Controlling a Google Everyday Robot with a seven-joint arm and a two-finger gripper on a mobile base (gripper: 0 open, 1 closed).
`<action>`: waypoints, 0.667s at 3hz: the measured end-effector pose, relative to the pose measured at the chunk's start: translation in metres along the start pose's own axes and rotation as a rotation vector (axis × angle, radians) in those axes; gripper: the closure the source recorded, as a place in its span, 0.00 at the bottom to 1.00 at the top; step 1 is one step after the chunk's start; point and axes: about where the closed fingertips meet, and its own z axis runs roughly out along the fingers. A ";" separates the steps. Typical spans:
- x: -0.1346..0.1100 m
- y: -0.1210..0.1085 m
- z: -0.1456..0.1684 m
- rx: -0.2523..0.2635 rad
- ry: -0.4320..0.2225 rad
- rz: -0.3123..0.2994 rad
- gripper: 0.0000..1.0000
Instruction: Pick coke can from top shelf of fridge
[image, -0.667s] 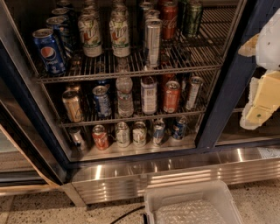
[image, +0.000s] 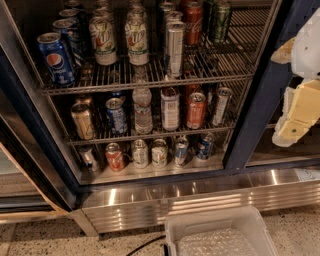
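hovering unmoved at right, hand (image: 295, 120) stays apart from coke can (image: 193, 22); grip open.

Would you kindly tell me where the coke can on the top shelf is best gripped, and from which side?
I would grip the coke can around its upright side wall, above the middle, coming from the front right: the tall silver can stands ahead of it on its left and a green can crowds its right. The gripper hangs right of the fridge frame.

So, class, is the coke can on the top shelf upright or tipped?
Upright: coke can stands vertical on top shelf; gripper hangs at far right.
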 end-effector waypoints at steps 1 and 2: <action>-0.009 -0.008 0.001 0.034 -0.069 0.030 0.00; -0.021 -0.018 0.001 0.081 -0.162 0.052 0.00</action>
